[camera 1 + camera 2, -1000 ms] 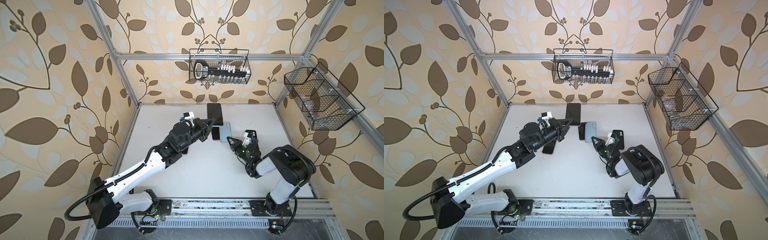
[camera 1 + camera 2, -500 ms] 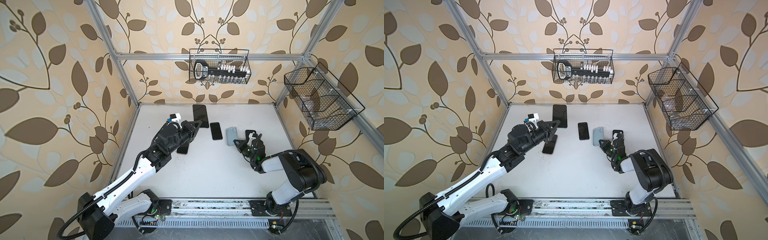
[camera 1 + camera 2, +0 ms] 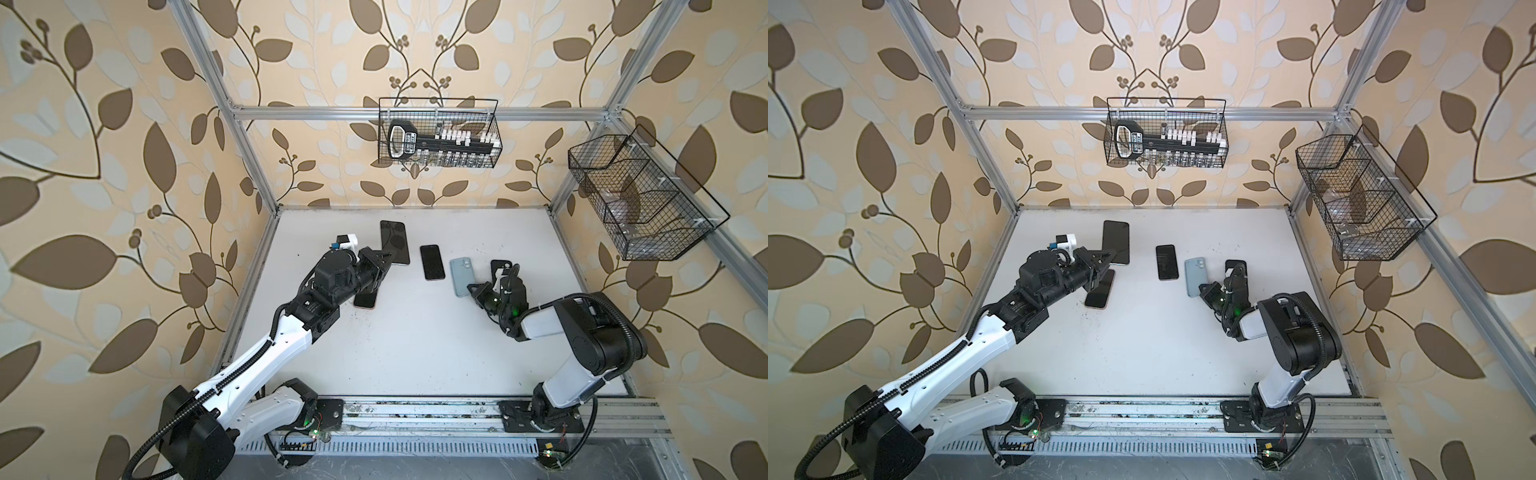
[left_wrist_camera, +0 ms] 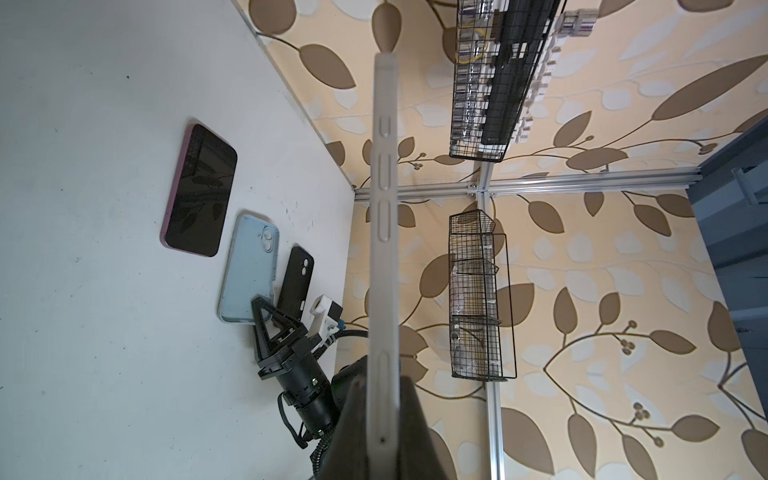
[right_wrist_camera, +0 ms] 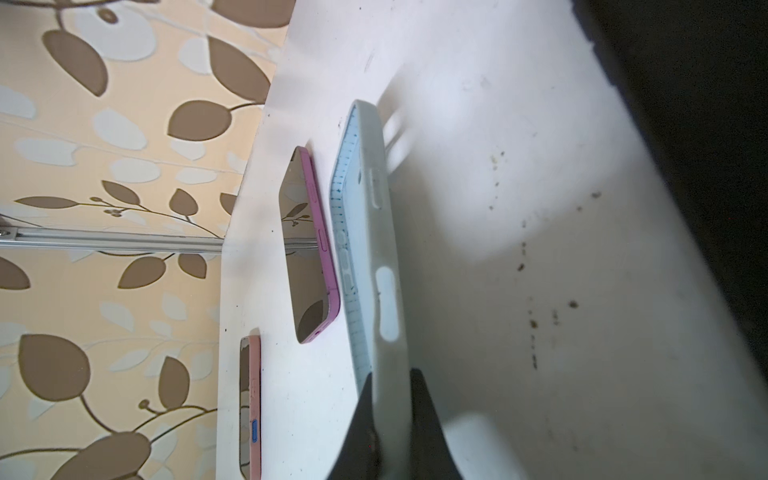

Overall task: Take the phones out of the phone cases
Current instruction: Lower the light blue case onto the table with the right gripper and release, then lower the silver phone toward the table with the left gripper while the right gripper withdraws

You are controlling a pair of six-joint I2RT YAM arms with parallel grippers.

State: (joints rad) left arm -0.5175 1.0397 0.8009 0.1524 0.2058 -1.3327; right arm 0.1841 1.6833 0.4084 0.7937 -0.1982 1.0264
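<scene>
My left gripper (image 3: 384, 259) (image 3: 1108, 255) (image 4: 383, 382) is shut on one end of the phone (image 3: 392, 241) (image 3: 1116, 239), a large dark-screened slab held above the table's back left. In the left wrist view the phone (image 4: 384, 166) appears edge-on, pale grey. The light blue phone case (image 3: 459, 274) (image 3: 1194, 274) (image 4: 249, 266) is held open side up just off the table, right of centre and apart from the phone. My right gripper (image 3: 471, 287) (image 3: 1202, 287) (image 5: 390, 374) is shut on the case's near end (image 5: 380, 249).
A small purple-edged phone (image 3: 432, 262) (image 5: 309, 245) lies between the held phone and the case. A pink-edged phone (image 3: 365, 300) lies partly under my left arm. A black case (image 3: 496, 266) sits behind my right gripper. Wire baskets hang on the back wall (image 3: 438, 133) and right wall (image 3: 640, 199).
The left gripper has carried the phone left, away from the case. The right gripper has drawn the blue case to the right. The small purple-edged phone is now uncovered between them.
</scene>
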